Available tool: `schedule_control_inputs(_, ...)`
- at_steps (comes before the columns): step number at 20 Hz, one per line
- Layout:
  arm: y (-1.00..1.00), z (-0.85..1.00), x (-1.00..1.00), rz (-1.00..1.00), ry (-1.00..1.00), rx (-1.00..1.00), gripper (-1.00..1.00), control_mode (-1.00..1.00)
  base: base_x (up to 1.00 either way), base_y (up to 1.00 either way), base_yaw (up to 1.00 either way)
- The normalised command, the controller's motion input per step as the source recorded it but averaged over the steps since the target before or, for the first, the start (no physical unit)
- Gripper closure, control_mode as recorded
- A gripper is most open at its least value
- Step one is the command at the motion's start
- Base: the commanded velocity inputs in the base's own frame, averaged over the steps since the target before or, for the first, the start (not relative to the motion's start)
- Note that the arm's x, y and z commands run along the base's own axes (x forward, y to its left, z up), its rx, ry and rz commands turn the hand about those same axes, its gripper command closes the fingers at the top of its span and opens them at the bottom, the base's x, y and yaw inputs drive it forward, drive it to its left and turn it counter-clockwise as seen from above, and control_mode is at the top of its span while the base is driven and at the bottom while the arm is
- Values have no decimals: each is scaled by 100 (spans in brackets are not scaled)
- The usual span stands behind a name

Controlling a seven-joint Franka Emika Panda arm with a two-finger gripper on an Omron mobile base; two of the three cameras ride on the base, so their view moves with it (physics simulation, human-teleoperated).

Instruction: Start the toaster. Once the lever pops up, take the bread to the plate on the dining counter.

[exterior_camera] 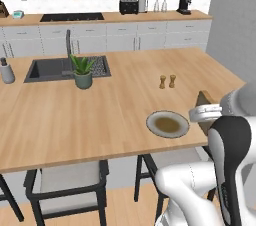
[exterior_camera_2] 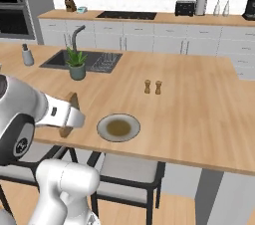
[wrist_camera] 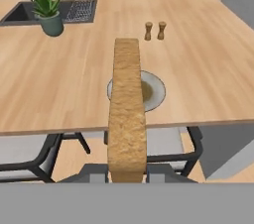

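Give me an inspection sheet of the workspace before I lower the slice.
Surface: wide light-wood dining counter with dark inset sink.
Job's things: small round grey-beige plate near the front edge, brown in the middle; thin golden-brown bread slice held edge-on, short of the plate; black boxy toaster on the far wall counter.
Clutter: potted green plant; two small wooden shakers; grey dispenser bottle.
Grippers: two-finger gripper shut on the bread.
Cables: nothing seen.
Surroundings: dark-framed chairs under the counter edge.
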Motion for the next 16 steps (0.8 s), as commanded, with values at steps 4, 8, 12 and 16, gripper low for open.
schedule_control_inputs(4, -69, -51, 97, 26, 1, 22, 100, -100, 0, 0, 0)
schedule_control_inputs(8, -60, -60, 100, 38, 7, 30, 100, -100, 0, 0, 0)
schedule_control_inputs(12, -8, -44, 95, 20, 17, 18, 100, -100, 0, 0, 0)
schedule_control_inputs(16, 38, -29, 86, 1, 23, 1, 100, -100, 0, 0, 0)
